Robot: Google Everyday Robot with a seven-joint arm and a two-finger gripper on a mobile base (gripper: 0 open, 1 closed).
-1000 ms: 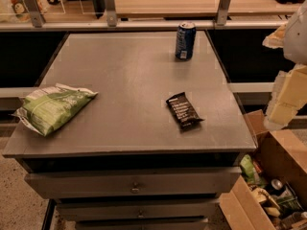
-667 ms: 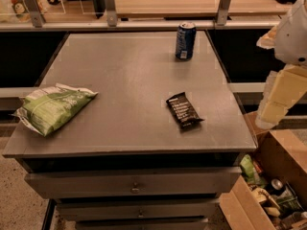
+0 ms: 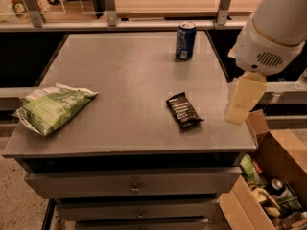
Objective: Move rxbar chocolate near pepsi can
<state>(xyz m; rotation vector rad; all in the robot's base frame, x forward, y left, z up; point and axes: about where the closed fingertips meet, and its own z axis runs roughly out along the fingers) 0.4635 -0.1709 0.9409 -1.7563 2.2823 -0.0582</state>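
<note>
Grey flat-topped metal bench [image 3: 120, 75] on a stack of drawers [image 3: 134, 183], with a metal rail and glass panels along the far side. Cream-coloured jaws hanging from a bulky white rounded robot arm [image 3: 271, 32] at the right edge of the bench, over its front-right corner. Cannot tell how wide the jaws stand. Empty of anything, so far as seen.

Just to the left of the jaws in this view, and apart from them: small flat rxbar chocolate [image 3: 183, 110] in a black-brown wrapper with lines of white text, lying flat on the bench, turned at a slant, crimped ends pointing to the far left and the near right.

Farther back from the jaws and a little left, near the far right corner: upright dark blue pepsi can [image 3: 185, 41] with a silver top, well apart from the bar.

Far to the left of the jaws, across the whole bench: crumpled green chip bag [image 3: 53, 107] at the front-left edge.

Below and to the right of the jaws, on the floor: open brown cardboard box [image 3: 283, 150] of mixed clutter.
</note>
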